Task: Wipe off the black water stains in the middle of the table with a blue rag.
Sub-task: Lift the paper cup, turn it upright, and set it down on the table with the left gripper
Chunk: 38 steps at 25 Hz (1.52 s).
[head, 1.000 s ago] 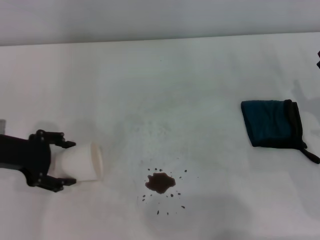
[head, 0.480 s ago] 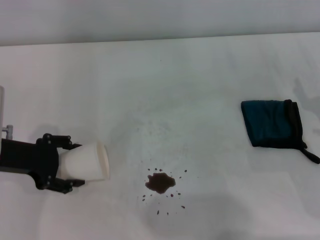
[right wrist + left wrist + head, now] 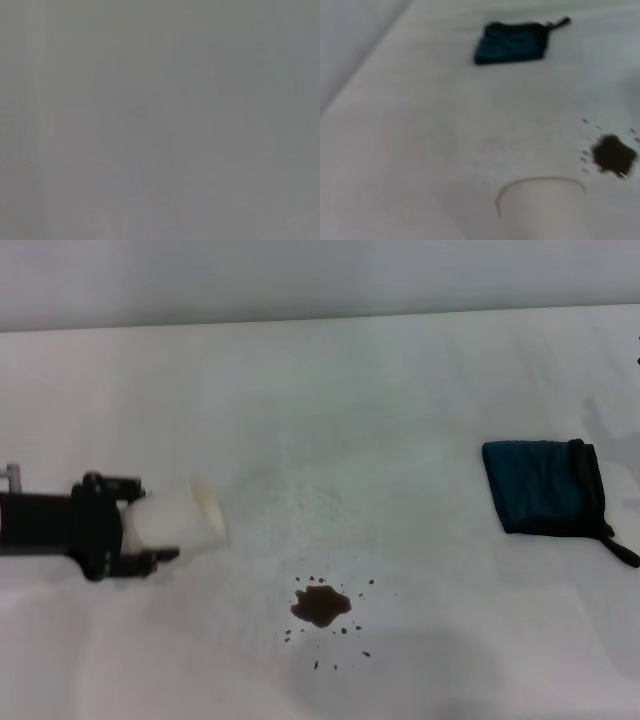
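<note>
Holding a white paper cup [image 3: 178, 521] on its side, the left gripper [image 3: 150, 530] sits at the left of the table [image 3: 400, 390], fingers clamped around the cup, whose open mouth points right toward the middle. The stain [image 3: 321, 606] lies near the front centre, a dark blotch ringed with small specks, a little right of the cup and apart from it. The blue rag [image 3: 541, 498] rests well to the right, flat and folded, with black trim and a thin loop trailing off its near right corner; nothing touches it. The right gripper is not visible, and its wrist camera shows only plain grey. The rag looks soft, light and limp, so it would probably bunch when lifted; pinching through the folded layers near an edge seems safer than the loop.
</note>
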### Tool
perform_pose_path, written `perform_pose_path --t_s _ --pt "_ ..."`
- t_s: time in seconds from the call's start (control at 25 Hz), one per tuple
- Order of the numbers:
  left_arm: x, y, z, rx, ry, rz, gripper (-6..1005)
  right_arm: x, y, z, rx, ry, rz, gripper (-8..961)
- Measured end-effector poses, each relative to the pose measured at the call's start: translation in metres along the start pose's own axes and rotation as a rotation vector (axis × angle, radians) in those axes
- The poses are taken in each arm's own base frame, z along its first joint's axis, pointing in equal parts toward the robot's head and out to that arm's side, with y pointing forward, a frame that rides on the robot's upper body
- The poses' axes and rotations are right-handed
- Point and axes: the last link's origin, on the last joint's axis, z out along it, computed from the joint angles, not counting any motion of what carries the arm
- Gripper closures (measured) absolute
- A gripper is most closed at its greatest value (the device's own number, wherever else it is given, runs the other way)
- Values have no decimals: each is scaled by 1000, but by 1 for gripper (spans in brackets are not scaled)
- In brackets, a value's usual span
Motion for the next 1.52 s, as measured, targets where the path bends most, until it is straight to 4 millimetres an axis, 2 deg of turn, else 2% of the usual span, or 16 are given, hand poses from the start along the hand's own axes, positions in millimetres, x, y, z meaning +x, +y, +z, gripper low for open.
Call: perform_pose_path --t_s 0.32,0.52,0.96,1.4,1.52 --pt "9 -16 -4 205 155 -48 381 -6 2 2 -29 -32 -8 82" --pt "8 -19 1 317 237 -119 409 -9 0 6 -57 -30 -51 82" --pt "1 0 16 519 436 -296 418 -20 -10 24 -110 -6 -173 82" --pt "-6 30 51 523 391 -353 418 -26 -18 31 -125 8 -238 81" --pt "-10 35 55 542 369 -348 417 -26 -18 31 -122 7 -245 81"
